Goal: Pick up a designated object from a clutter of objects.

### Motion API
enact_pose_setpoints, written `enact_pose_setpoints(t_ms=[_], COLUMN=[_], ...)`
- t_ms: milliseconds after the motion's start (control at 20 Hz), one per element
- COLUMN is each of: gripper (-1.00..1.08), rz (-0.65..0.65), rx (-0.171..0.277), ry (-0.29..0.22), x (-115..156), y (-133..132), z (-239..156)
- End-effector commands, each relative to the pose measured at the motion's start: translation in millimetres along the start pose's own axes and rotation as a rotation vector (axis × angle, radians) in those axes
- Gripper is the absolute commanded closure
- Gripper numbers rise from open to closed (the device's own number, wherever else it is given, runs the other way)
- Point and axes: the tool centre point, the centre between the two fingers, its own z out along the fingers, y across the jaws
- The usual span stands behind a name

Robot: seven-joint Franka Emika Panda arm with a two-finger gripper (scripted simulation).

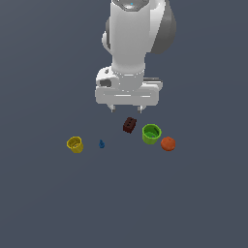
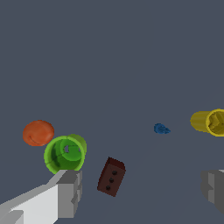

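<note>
Flat slate-grey bench (image 1: pixel 43 203) fills both views, with no visible edge, wall or lip anywhere, so I have plenty of room on all sides and nothing for the arm to catch on beyond the five small items themselves. I judge this to be the approach step: my gripper (image 1: pixel 127 109) hangs above the bench with its fingers spread wide and empty, and nothing is grasped yet. The designated object, the dark brown-red brick with round holes in its top, lies on the bench just below the fingertips in the exterior view; in the wrist view the brick (image 2: pixel 111 176) sits between the two fingers (image 2: pixel 69 192), nearer to one of them and turned at an angle to the line between them. The bright green cup (image 1: pixel 151 133) stands just beside the brick on the exterior view's right, apart from it but close, and the orange-red round object (image 1: pixel 168 144) lies beyond the cup. The tiny blue piece (image 1: pixel 101 144) and the yellow cup (image 1: pixel 75 145), which appears tipped on its side in the wrist view, are well apart on the exterior view's left. For the next move I would centre over the brick, rotate the wrist so the fingers meet its flat long sides, then descend straight. The tight side is the green cup: the finger nearest it could nudge it on the way down.
</note>
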Motion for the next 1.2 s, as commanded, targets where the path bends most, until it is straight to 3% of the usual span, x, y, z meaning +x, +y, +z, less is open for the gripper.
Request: enact_pose_setpoints(t_ms=[0,700,1150], gripper=[-0.92,-0.92,-0.92], rz=[0.032,0.257,0.367], rx=[0.0,0.004,0.007], ry=[-0.001,-0.009,-0.014], x=[-6,-70,-114], y=[-2,-16,-20], z=[20,140,186])
